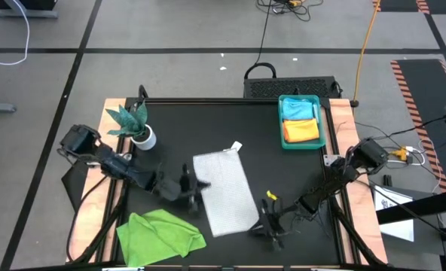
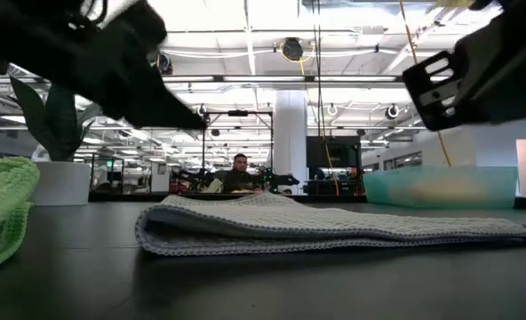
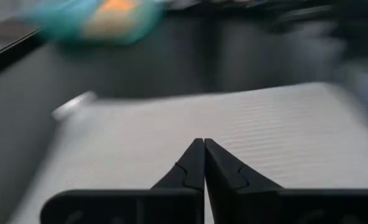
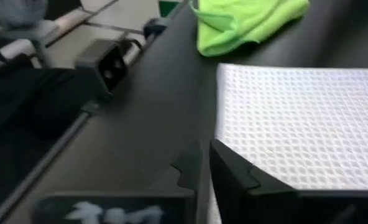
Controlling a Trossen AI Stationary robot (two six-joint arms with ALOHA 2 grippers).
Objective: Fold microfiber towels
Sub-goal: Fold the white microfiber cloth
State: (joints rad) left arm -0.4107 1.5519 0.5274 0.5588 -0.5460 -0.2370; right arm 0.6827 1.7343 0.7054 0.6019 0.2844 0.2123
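A white-grey towel point(image 1: 224, 190) lies folded into a long strip on the middle of the black table; the low view shows its layers stacked flat point(image 2: 334, 227). My left gripper point(image 1: 200, 192) is shut and hovers just above the strip's left edge point(image 3: 202, 142). My right gripper point(image 1: 268, 226) stands by the strip's near right corner, its fingers a narrow gap apart point(image 4: 206, 152), with nothing between them. A lime green towel point(image 1: 160, 233) lies crumpled at the near left. A pale blue towel point(image 1: 299, 110) and an orange towel point(image 1: 300, 131) lie folded in the teal tray point(image 1: 282, 124).
A small plant in a white pot point(image 1: 138, 129) stands at the far left of the table. The teal tray sits at the far right. A person point(image 2: 238, 169) sits in the room far behind the table. Bare black table lies between the strip and the tray.
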